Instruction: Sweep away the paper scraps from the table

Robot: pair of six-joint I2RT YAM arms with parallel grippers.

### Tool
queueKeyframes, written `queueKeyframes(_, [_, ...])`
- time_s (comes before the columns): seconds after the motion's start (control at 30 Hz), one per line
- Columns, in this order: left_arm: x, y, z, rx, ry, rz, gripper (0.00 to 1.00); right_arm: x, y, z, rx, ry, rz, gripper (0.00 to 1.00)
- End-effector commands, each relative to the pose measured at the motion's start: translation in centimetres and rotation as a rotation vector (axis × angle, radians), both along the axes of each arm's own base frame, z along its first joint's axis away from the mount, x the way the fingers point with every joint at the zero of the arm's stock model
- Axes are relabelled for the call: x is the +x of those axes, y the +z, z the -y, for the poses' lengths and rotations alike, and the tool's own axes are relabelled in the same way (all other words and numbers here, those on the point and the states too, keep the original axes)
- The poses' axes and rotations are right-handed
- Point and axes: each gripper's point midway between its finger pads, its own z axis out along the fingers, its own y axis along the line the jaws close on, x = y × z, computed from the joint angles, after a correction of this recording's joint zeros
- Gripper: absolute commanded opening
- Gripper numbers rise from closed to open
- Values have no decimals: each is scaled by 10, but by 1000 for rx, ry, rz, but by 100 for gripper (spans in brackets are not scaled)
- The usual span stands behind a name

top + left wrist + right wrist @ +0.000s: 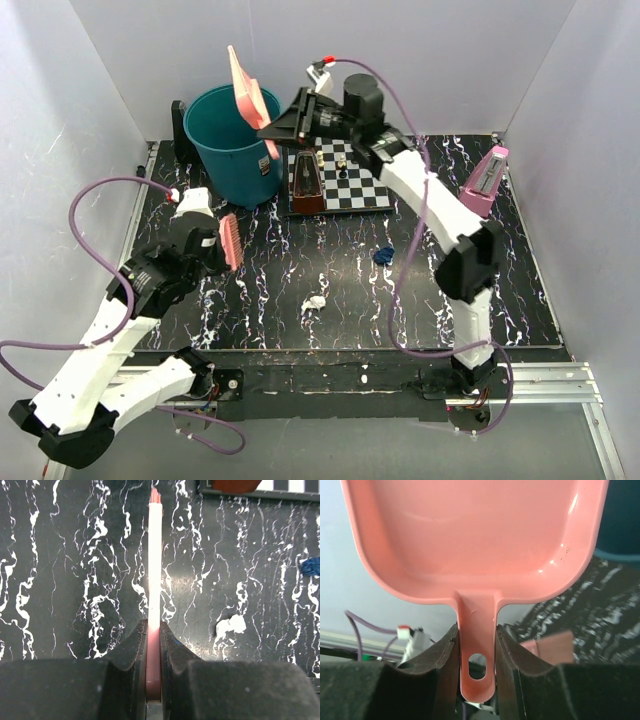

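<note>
Jaws, left: your left gripper (154, 630) is clamped on the handle of a pink brush (155, 555), which is held edge-on well above the table (60, 580), probably parked clear while the pan empties.
Jaws, right: your right gripper (476, 640) pinches the handle of a pink dustpan (475, 540), which is raised and tipped over the teal bin (225, 130), likely so its load slides in.
Paper scraps: a white wad (231, 626) lies near the left jaws, to their right. A blue wad (311, 566) lies farther right and ahead. Both are well apart from the right jaws.
Progress: judged mostly done, with two wads in view.
Caution: the chessboard (355, 185) lies beyond the blue wad, so brush away from it.
</note>
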Motion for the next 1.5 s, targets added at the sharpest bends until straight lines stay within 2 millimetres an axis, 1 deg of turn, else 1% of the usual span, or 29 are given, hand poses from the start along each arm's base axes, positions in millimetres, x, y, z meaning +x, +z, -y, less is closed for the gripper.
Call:
queueKeyframes(0.0, [4, 39, -5, -29, -2, 119, 0, -42, 15, 59, -208, -76, 345, 1])
queueKeyframes(0.03, [4, 41, -4, -33, -11, 124, 0, -47, 5, 70, -265, -98, 363, 1])
queueKeyframes(0.07, [4, 42, -2, -35, -24, 124, 0, -52, 0, 83, -315, -131, 395, 1])
queueKeyframes(0.1, [5, 44, 1, -45, -36, 132, 0, -57, -15, 95, -380, -149, 406, 1])
queueKeyframes(0.17, [7, 48, 9, -64, -73, 140, 0, -68, -38, 122, -497, -194, 429, 1])
queueKeyframes(0.3, [15, 61, 25, -101, -129, 167, 0, -91, -112, 172, -774, -225, 380, 1])
queueKeyframes(0.33, [18, 70, 30, -114, -143, 187, 0, -99, -130, 186, -845, -235, 367, 1])
queueKeyframes(0.4, [23, 81, 36, -123, -165, 210, 0, -114, -163, 205, -945, -218, 339, 1])
queueKeyframes(0.43, [26, 88, 38, -130, -170, 228, 0, -124, -184, 216, -999, -204, 312, 1])
queueKeyframes(0.47, [30, 92, 41, -125, -179, 236, 0, -130, -196, 223, -1033, -200, 297, 1])
queueKeyframes(0.53, [36, 105, 45, -137, -183, 272, 0, -145, -216, 233, -1066, -183, 272, 1])
queueKeyframes(0.57, [39, 111, 48, -148, -187, 288, 0, -152, -221, 236, -1070, -178, 260, 1])
queueKeyframes(0.6, [41, 116, 52, -162, -198, 303, 0, -154, -230, 242, -1102, -190, 251, 1])
queueKeyframes(0.7, [49, 124, 72, -235, -245, 324, 0, -167, -247, 248, -1138, -165, 231, 1])
queueKeyframes(0.73, [51, 123, 81, -266, -261, 324, 0, -171, -251, 249, -1144, -154, 230, 1])
queueKeyframes(0.8, [57, 116, 99, -320, -301, 297, 0, -179, -256, 246, -1149, -122, 231, 1])
queueKeyframes(0.93, [68, 101, 125, -392, -341, 261, 0, -188, -255, 238, -1140, -76, 251, 1])
queueKeyframes(1.0, [71, 93, 136, -419, -366, 247, 0, -189, -251, 234, -1132, -68, 265, 1])
queueKeyframes(1.07, [69, 84, 155, -464, -442, 218, 0, -185, -245, 233, -1128, -71, 286, 1])
queueKeyframes(1.17, [71, 58, 173, -460, -470, 156, 0, -177, -237, 232, -1138, -92, 312, 1])
queueKeyframes(1.27, [70, 30, 185, -425, -471, 100, 0, -171, -229, 229, -1139, -103, 338, 1])
queueKeyframes(1.33, [65, 15, 190, -398, -473, 78, 0, -167, -225, 226, -1132, -114, 347, 1])
queueKeyframes(1.37, [67, 5, 187, -364, -442, 76, 0, -165, -222, 226, -1130, -124, 348, 1])
queueKeyframes(1.4, [67, 1, 186, -348, -433, 79, 0, -164, -221, 225, -1128, -129, 353, 1])
queueKeyframes(1.47, [66, -11, 181, -322, -411, 67, 0, -163, -217, 224, -1112, -140, 362, 1])
